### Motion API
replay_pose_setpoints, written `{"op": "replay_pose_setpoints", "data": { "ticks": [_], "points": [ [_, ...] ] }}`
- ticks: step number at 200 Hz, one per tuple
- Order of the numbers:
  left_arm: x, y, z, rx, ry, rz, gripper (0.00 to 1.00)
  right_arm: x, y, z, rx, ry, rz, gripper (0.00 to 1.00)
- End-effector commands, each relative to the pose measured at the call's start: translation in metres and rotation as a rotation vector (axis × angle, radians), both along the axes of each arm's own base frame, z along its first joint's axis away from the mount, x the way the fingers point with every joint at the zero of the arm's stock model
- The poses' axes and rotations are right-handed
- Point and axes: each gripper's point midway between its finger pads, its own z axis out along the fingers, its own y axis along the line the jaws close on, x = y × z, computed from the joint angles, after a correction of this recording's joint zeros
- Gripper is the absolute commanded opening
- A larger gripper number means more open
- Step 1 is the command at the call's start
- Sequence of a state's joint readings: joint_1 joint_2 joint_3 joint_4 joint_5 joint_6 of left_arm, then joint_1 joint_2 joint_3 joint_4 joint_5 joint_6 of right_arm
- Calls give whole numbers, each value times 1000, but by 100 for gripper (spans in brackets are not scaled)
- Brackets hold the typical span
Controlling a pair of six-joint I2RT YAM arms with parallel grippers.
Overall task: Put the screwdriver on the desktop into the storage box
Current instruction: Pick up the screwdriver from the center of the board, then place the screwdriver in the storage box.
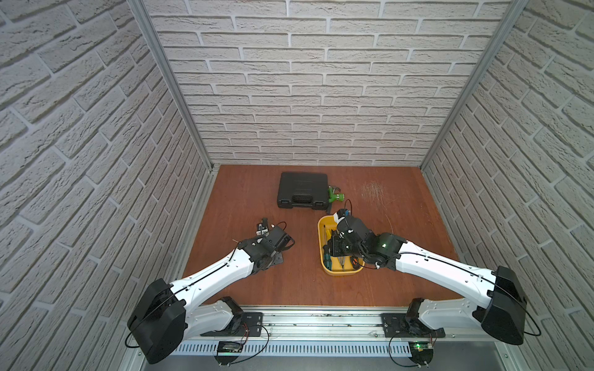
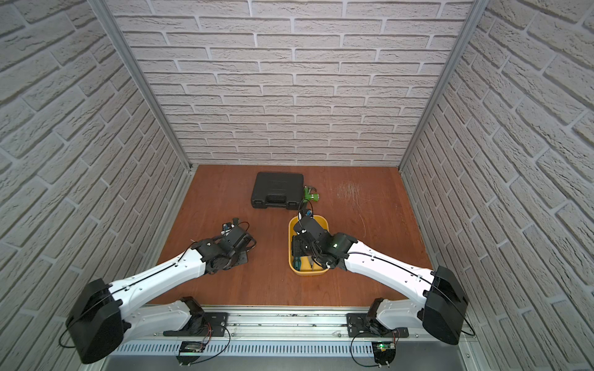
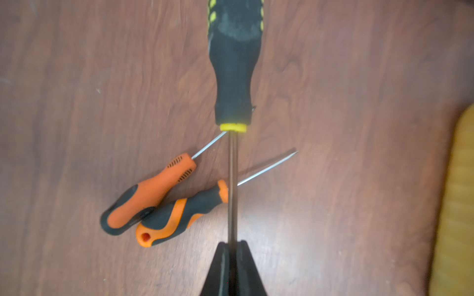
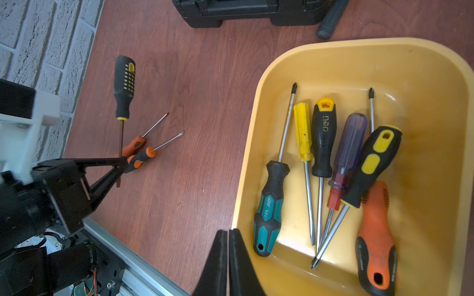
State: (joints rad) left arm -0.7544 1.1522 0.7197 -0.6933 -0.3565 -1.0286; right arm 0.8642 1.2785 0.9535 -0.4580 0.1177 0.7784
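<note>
My left gripper (image 3: 232,242) is shut on the metal shaft of a black-and-yellow screwdriver (image 3: 234,64). That screwdriver's handle points away from the fingers and looks raised off the desktop (image 1: 289,282). Two orange-and-black screwdrivers (image 3: 148,192) (image 3: 179,217) lie side by side on the wood beneath it. The right wrist view shows the left gripper (image 4: 123,164), the held screwdriver (image 4: 124,87) and the yellow storage box (image 4: 256,128) holding several screwdrivers. My right gripper (image 4: 227,232) is shut and empty, by the box's left rim. In both top views the right arm covers much of the storage box (image 1: 321,231) (image 2: 291,250).
A black latched tool case (image 1: 302,191) sits at the back with a green tool (image 1: 334,194) beside it. A black handle (image 4: 331,20) lies near the box's far end. A pale scratched patch (image 1: 373,191) marks the back right. Brick walls close three sides.
</note>
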Motion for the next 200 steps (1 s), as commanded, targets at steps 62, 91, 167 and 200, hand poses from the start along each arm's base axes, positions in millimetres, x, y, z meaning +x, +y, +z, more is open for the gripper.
{"op": "replay_pose_setpoints", "data": {
  "ticks": [62, 91, 167, 200],
  "points": [
    [4, -47, 63, -59, -222, -194, 0, 5, -53, 29, -11, -139, -212, 12],
    [4, -67, 71, -145, -269, -208, 0, 6, -73, 29, -19, -139, -288, 12],
    [-5, -114, 85, -308, -351, -237, 0, 3, -104, 17, -7, -98, -404, 14],
    [-8, -145, 83, -336, -341, -286, 0, 3, -104, 19, -6, -92, -397, 14]
  ]
}}
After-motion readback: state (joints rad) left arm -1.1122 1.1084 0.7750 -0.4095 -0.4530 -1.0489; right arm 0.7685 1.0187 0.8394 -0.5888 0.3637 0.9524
